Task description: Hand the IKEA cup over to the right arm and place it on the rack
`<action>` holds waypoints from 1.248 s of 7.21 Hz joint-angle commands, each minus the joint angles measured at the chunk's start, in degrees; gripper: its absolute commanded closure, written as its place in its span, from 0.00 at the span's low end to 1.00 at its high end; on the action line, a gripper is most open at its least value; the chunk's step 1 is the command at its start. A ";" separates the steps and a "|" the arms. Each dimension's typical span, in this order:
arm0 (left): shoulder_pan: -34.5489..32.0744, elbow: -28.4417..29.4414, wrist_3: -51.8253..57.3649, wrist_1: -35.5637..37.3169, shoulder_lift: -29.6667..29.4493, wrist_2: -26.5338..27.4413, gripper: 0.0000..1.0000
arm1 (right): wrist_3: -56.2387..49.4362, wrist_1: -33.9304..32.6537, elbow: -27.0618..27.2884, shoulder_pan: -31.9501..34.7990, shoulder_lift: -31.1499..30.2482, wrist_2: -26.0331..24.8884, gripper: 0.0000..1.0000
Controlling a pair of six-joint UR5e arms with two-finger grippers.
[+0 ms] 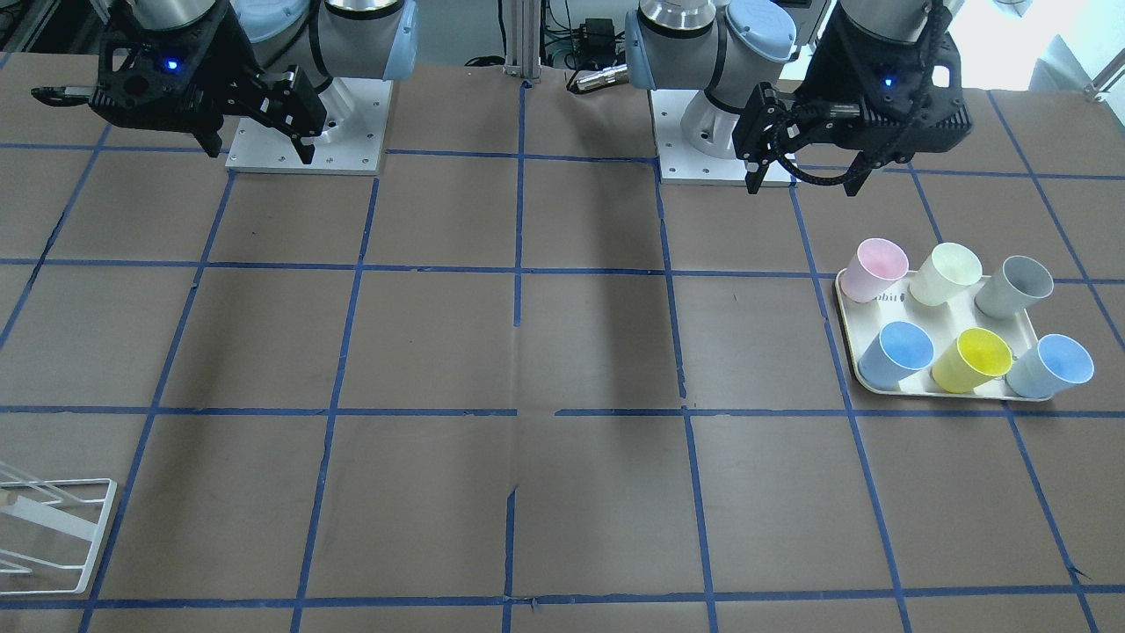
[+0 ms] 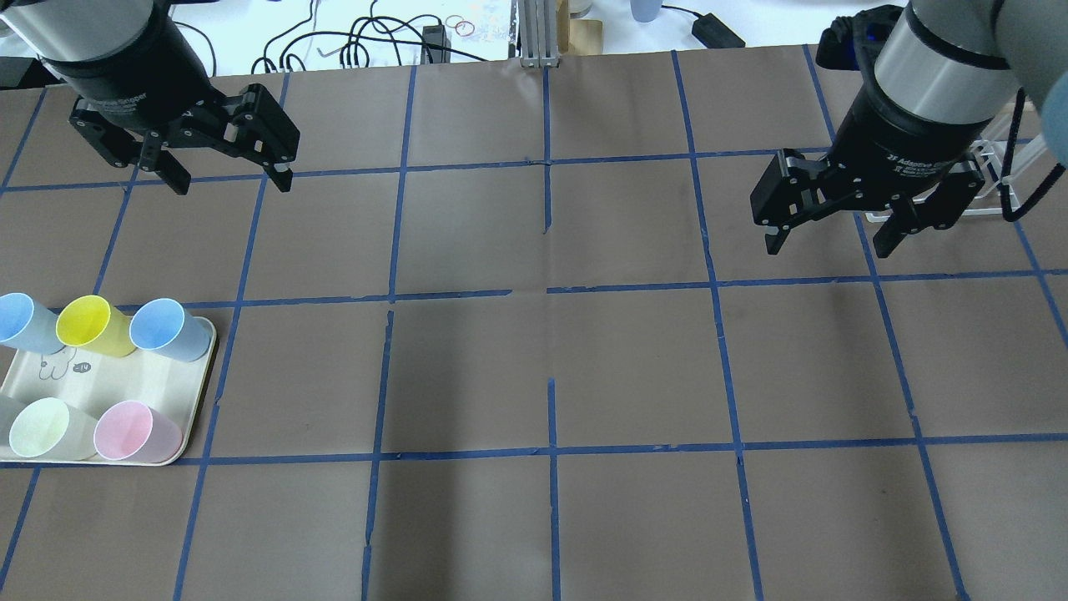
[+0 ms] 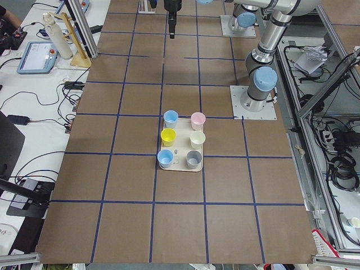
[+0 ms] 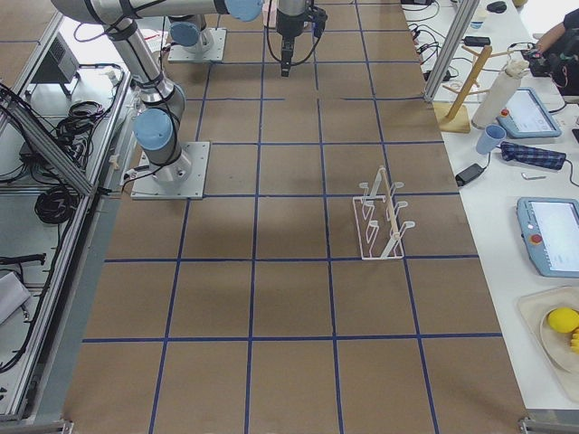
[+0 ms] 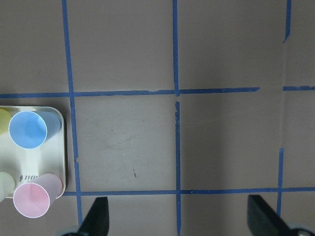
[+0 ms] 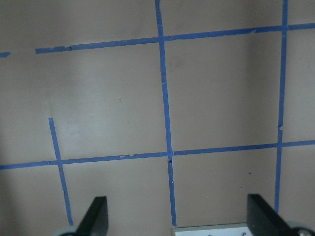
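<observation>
The pale pink IKEA cup (image 1: 874,270) stands upright at a corner of the cream tray (image 1: 848,325) on the robot's left side. It also shows in the overhead view (image 2: 133,431) and the left wrist view (image 5: 34,198). My left gripper (image 2: 232,185) hangs open and empty high above the table, beyond the tray and apart from the cup. My right gripper (image 2: 828,247) is open and empty, hanging above the table away from the white wire rack (image 2: 1001,179). The rack also shows in the right exterior view (image 4: 382,217) and stands empty.
The tray also holds a cream-yellow cup (image 1: 947,272), a grey cup (image 1: 1015,286), a yellow cup (image 1: 971,359) and two blue cups (image 1: 896,352). Brown table with a blue tape grid. The arm bases (image 1: 308,123) stand at the robot's edge.
</observation>
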 commanded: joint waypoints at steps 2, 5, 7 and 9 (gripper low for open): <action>0.21 -1.07 1.18 -0.22 -0.03 0.08 0.00 | 0.09 -0.08 0.00 -0.08 0.00 -0.08 0.00; 14.83 -5.20 22.84 0.48 -0.19 -0.09 0.00 | 0.09 -0.35 -0.18 -0.35 -1.23 -0.69 0.00; 23.90 -8.44 36.20 1.27 -0.38 -0.10 0.00 | -0.10 -0.35 -0.79 -0.44 -1.58 -0.35 0.00; 33.39 -17.29 46.23 8.88 0.76 -0.01 0.00 | -1.14 -0.35 -0.62 -0.44 -2.02 2.26 0.00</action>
